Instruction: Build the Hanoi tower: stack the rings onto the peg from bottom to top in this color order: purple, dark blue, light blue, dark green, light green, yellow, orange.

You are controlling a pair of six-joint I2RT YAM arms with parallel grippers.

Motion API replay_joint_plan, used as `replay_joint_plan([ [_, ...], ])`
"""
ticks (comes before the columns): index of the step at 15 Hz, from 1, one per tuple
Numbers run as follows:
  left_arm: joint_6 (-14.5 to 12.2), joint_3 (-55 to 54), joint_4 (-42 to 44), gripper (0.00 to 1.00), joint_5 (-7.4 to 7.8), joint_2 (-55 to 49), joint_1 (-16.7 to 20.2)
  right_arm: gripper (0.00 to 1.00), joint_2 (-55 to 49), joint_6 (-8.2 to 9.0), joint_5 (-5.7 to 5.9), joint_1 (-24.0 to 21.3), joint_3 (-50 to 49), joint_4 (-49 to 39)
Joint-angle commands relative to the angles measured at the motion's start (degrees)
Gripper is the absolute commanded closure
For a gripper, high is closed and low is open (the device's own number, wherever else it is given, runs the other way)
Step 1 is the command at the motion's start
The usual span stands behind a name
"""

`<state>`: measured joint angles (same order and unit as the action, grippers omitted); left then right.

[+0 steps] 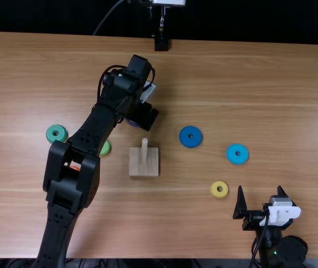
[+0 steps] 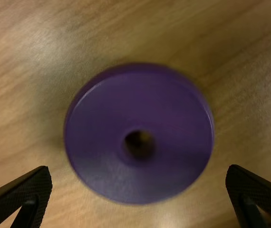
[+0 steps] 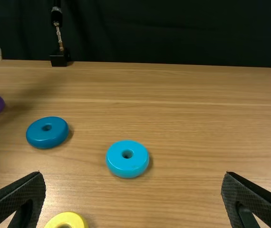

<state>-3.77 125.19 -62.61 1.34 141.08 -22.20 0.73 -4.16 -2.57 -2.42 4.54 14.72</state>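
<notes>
My left gripper (image 1: 143, 118) is low over the purple ring (image 1: 132, 123), beyond the peg's wooden base (image 1: 143, 167), which holds no ring. In the left wrist view, the purple ring (image 2: 97, 142) lies flat on the table and the left gripper (image 2: 139, 190) is open, fingers wide apart. My right gripper (image 1: 260, 195) stands open and holds nothing near the front right; its wrist view shows the right gripper (image 3: 133, 194) likewise. Right of the peg lie the dark blue (image 1: 184, 139), light blue (image 1: 231, 157) and yellow (image 1: 214, 191) rings.
Left of the peg are the dark green ring (image 1: 50, 137), the light green ring (image 1: 105, 149) and the orange ring (image 1: 75, 166), the last two partly covered by the left arm. A black stand (image 1: 161, 43) is at the table's far edge.
</notes>
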Motion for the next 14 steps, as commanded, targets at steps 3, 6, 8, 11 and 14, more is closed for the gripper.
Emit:
replay_joint_plan([
  [3, -0.55, 3.22, 0.28, 0.0, 0.45, 2.98, -1.18, 0.0, -0.73, 0.05, -0.7, -0.57, -3.92, 4.33],
  [6, -0.66, 3.75, 0.17, 0.0, 0.66, 3.77, -1.18, 0.0, -0.73, 0.05, -0.7, -0.57, -3.92, 4.33],
  [8, -0.76, 3.75, 0.17, 0.18, 0.66, 3.77, -1.18, 0.0, -0.73, 0.05, -0.7, -0.57, -3.92, 4.33],
  [11, -0.66, 3.13, -0.14, 0.34, 0.66, 3.86, -0.83, 0.0, -0.73, 0.05, -0.7, -0.57, -3.92, 4.33],
  [14, -0.76, 2.96, 0.17, 0.0, 0.55, 3.94, -0.57, 0.0, -0.73, 0.05, -0.7, -0.57, -3.92, 4.33],
])
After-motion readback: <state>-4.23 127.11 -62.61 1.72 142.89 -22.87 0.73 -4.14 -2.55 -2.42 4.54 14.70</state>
